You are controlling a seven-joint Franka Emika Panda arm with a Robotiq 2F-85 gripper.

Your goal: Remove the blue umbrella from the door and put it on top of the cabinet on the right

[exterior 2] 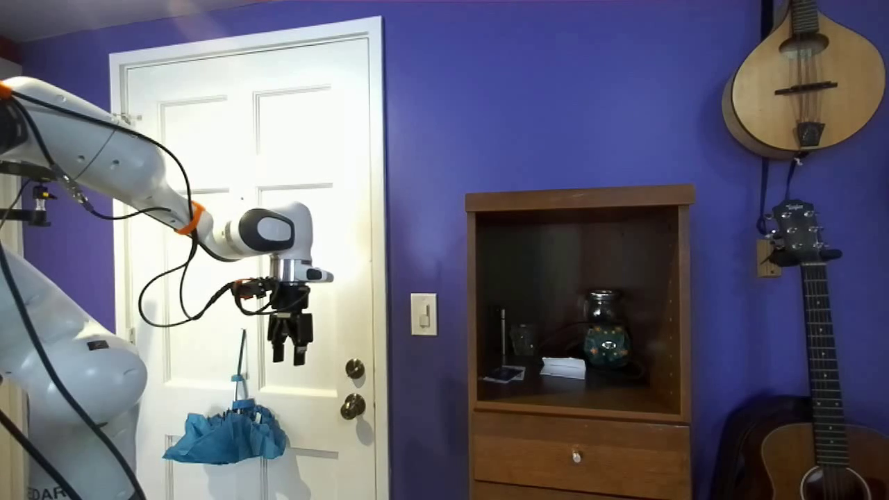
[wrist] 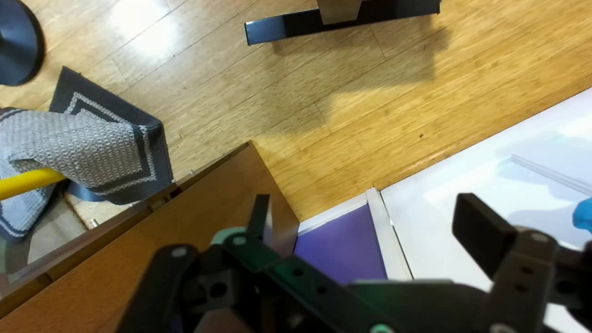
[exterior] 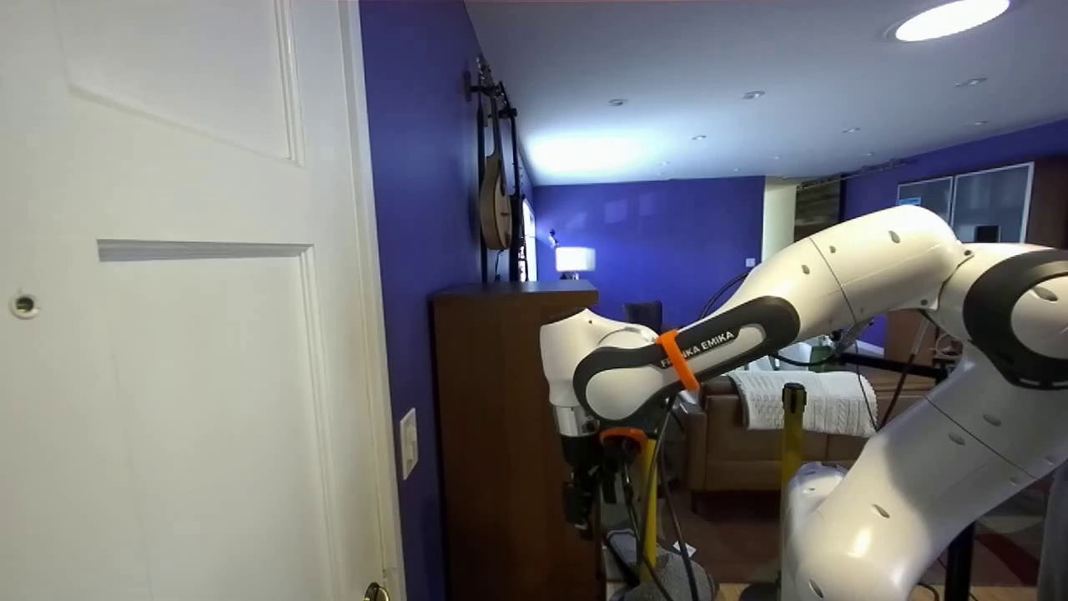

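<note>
The blue umbrella (exterior 2: 229, 441) hangs against the white door (exterior 2: 295, 135), its thin shaft pointing up and its teal folds bunched below. Only a scrap of the umbrella (wrist: 583, 215) shows at the right edge of the wrist view. Above and to the right of it in an exterior view, my gripper (exterior 2: 289, 359) points downward. Its fingers stand wide apart with nothing between them, as the wrist view of the gripper (wrist: 367, 215) confirms. The brown cabinet (exterior 2: 580, 198) stands right of the door, with a flat top. Its side (exterior: 509, 434) lies just beyond the gripper in an exterior view.
Brass door knobs (exterior 2: 353, 406) stick out near the door's edge. A vase (exterior 2: 606, 346) and papers (exterior 2: 563, 368) sit in the cabinet's open shelf. A guitar (exterior 2: 819, 361) leans right of the cabinet. A yellow post (wrist: 30, 182) with a grey rug (wrist: 97, 143) stands near it. Cables hang from the arm.
</note>
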